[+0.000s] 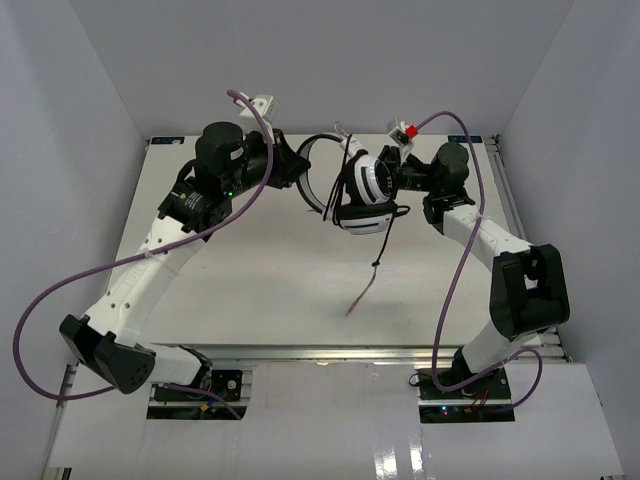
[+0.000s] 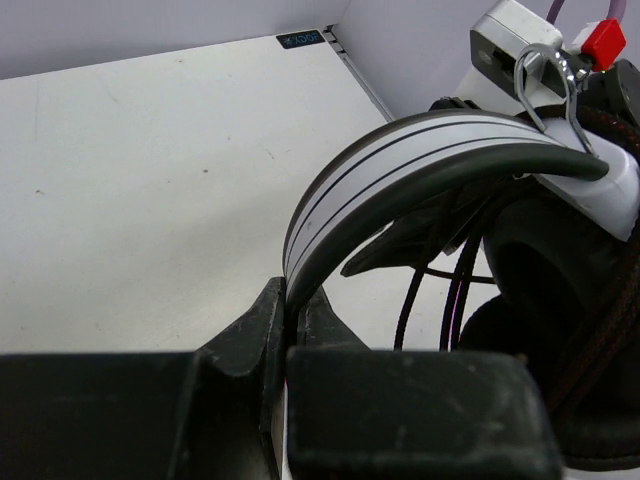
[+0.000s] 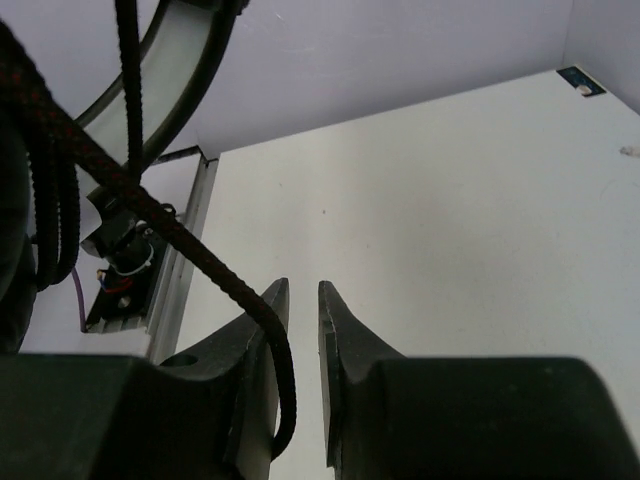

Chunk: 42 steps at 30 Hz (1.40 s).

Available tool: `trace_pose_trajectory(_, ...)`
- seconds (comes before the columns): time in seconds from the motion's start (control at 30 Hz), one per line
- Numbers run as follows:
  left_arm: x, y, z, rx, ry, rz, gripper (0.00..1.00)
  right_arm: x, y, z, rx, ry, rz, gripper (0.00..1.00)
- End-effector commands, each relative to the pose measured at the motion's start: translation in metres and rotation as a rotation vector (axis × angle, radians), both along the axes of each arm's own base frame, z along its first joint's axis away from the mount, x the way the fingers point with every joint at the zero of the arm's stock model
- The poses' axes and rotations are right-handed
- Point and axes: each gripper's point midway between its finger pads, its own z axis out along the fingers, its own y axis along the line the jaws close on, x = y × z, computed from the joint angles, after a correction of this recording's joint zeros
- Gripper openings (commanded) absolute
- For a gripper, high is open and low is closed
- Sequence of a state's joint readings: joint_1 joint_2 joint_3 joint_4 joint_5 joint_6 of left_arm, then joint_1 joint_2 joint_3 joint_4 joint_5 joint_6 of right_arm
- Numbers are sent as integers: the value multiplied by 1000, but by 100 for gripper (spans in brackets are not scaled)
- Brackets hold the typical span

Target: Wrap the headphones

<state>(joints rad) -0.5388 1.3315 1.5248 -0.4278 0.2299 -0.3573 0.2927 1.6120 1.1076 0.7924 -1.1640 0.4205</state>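
White surface (image 1: 250, 290) lies well below the black-and-white headband headphones (image 1: 365, 185), held up in the air. Left claw (image 2: 292, 300) clamps the striped band. Right claw (image 3: 302, 290) is narrow; whether it pinches the thin black cord (image 3: 150, 215) I cannot tell. An ungripped cord may slip and unwind.

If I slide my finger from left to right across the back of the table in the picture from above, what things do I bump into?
left end effector → headphones → right end effector
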Motion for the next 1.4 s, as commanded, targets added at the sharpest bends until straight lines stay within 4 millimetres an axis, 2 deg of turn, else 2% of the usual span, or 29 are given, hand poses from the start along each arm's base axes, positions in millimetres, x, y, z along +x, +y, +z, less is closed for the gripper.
trace_pose_trajectory(0.0,-21,-7,107,-183,-189,-75,0,-13,-5,33,86,-25,42,23)
trace_pose_trajectory(0.13,-11,0,82,-81,-159,-31,0,-11,-16,55,117,-61,-1,21)
trace_pose_trajectory(0.2,-13,0,76,-72,-153,-34,0,-5,-19,58,117,-62,-19,21)
trace_pose_trajectory(0.3,-17,3,87,-84,-179,-31,0,14,-19,34,54,-9,-74,23)
trace_pose_trajectory(0.37,-19,6,100,-98,-205,-28,0,27,-19,5,-22,20,-106,26)
trace_pose_trajectory(0.5,-26,9,130,-136,-257,-29,0,28,-20,-30,-68,81,-105,34)
trace_pose_trajectory(0.6,-30,11,142,-151,-279,-29,0,25,-19,-44,-93,100,-90,41)
trace_pose_trajectory(0.67,-29,13,143,-138,-291,-20,0,26,-19,-51,-111,106,-88,45)
trace_pose_trajectory(0.73,-24,19,136,-104,-289,16,0,31,-24,-52,-113,115,-96,46)
trace_pose_trajectory(0.83,-18,31,123,-29,-297,80,0,32,-30,-41,-87,120,-64,47)
trace_pose_trajectory(0.93,-9,39,95,68,-287,118,0,19,-32,-21,-47,110,33,48)
trace_pose_trajectory(1.03,-4,43,71,146,-274,141,0,11,-31,-16,-40,98,85,48)
trace_pose_trajectory(1.17,5,53,51,278,-289,199,0,7,-32,-10,-49,63,117,46)
trace_pose_trajectory(1.3,9,58,41,373,-316,224,0,16,-31,-8,-65,41,84,44)
trace_pose_trajectory(1.37,9,57,39,391,-320,223,0,22,-28,-16,-105,34,48,42)
